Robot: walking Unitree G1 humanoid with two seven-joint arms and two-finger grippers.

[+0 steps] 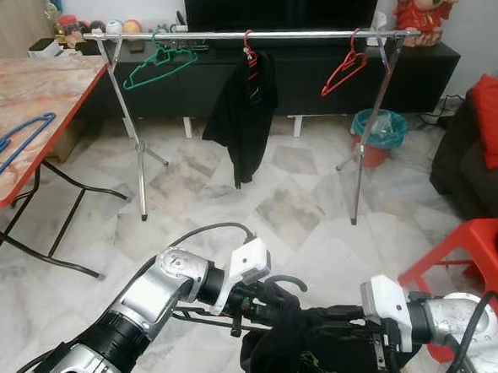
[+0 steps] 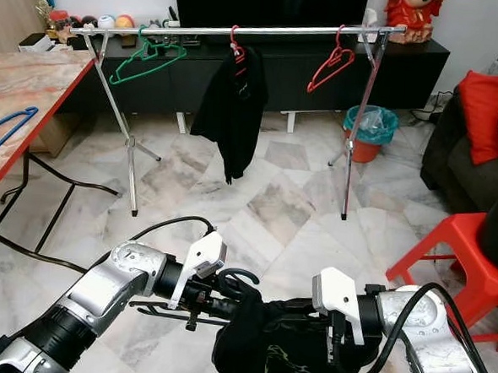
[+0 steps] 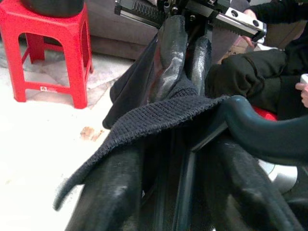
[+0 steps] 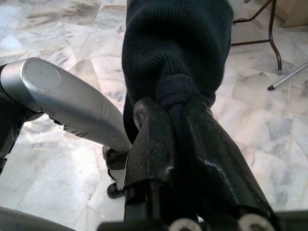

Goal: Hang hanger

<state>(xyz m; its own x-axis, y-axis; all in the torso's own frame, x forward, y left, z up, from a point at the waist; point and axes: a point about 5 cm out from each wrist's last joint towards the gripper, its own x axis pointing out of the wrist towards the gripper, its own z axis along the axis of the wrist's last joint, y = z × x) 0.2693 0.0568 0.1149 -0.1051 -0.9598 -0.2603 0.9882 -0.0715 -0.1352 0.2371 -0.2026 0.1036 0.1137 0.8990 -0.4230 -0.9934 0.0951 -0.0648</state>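
Low in front of the robot, both grippers meet over a black garment (image 1: 323,360) draped on a dark hanger (image 2: 225,308). The left gripper (image 1: 263,301) has its jaws open around the hanger, with the knit edge of the cloth over its fingers; the right gripper (image 4: 180,125) pinches a bunched fold of the garment. Across the marble floor (image 1: 290,206) stands the clothes rail (image 1: 241,35), carrying a green hanger (image 1: 159,63), a red hanger (image 1: 345,70) and a hung black top (image 1: 245,110).
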